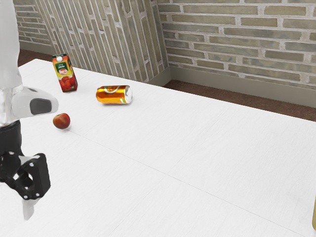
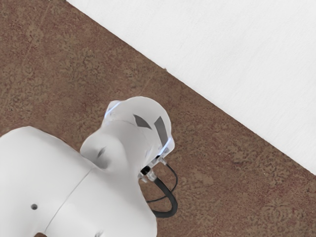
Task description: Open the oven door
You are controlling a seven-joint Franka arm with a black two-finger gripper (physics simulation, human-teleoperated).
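Observation:
At the exterior view's left edge, my black gripper [image 1: 28, 206] points down over the near part of the white table, with the arm above it. Whether it is open or shut cannot be told. A narrow strip of a yellowish thing [image 1: 314, 217] stands at the exterior view's lower right edge; too little of it is visible to say whether it belongs to the oven.
A red apple [image 1: 61, 121], an orange can on its side [image 1: 113, 95] and an upright juice carton [image 1: 65, 74] are on the table beyond the gripper. In the wrist view, the white robot base [image 2: 74, 182] stands on brown floor [image 2: 222, 163] beside the table [image 2: 237, 54].

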